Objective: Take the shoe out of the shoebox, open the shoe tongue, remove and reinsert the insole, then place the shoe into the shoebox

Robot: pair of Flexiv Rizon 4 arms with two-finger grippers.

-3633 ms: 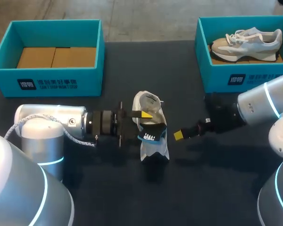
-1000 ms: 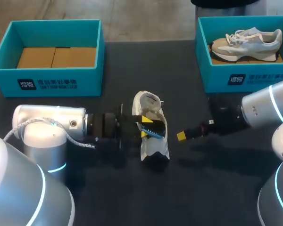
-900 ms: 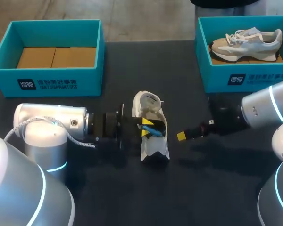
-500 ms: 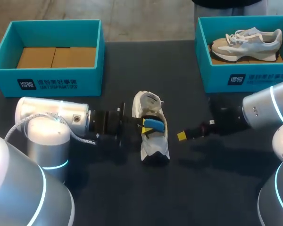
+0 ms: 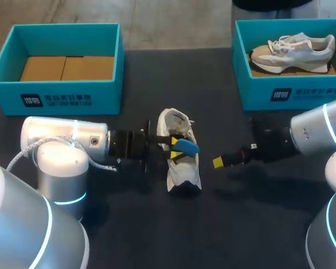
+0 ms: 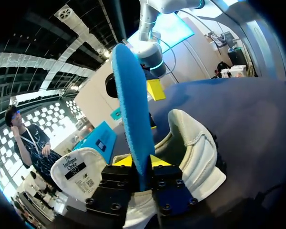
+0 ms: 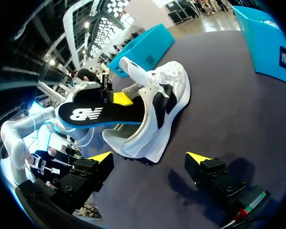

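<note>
A white shoe [image 5: 182,168] lies on the dark table's middle, its tongue [image 6: 78,171] folded out. My left gripper [image 5: 172,147] hovers over the shoe's opening, shut on the insole [image 5: 186,148], which is blue underneath and black on top. In the left wrist view the insole [image 6: 132,105] stands edge-on between the yellow tips of the left gripper [image 6: 140,161], with the shoe [image 6: 198,148] beneath. In the right wrist view the insole [image 7: 97,114] sticks out flat above the shoe [image 7: 164,112]. My right gripper [image 5: 218,162] stands open to the shoe's right, apart from it, seen also as the right gripper [image 7: 150,160] with nothing between its fingers.
A teal shoebox [image 5: 8,78] with a cardboard floor stands at the back left. At the back right, a second teal shoebox [image 5: 269,95] holds another pale sneaker [image 5: 294,47]. Bare table lies in front of the shoe.
The left gripper has drawn the insole up and out of the shoe's opening, so more of its blue underside shows. The right arm has barely moved.
</note>
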